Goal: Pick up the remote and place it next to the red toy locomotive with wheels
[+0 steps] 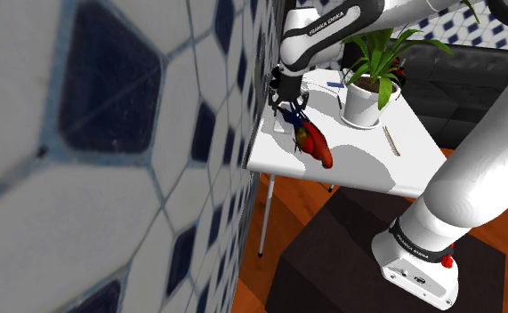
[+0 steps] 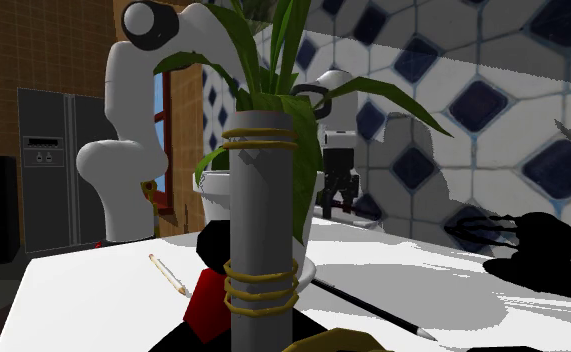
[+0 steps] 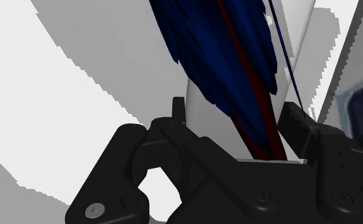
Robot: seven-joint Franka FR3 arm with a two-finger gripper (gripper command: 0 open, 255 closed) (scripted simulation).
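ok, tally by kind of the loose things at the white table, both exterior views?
Potted plant: 1
Red-and-blue bird-like figure: 1
Pencil: 1
Thin pen: 1
Red object: 1
White remote: 1
Small blue item: 1
Total: 7
Dark shape by the wall: unclear, not counted.

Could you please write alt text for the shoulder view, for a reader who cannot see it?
The robot's black gripper hangs over a red and blue object on a white table, beside a blue-and-white tiled wall. A potted plant stands further along the table.
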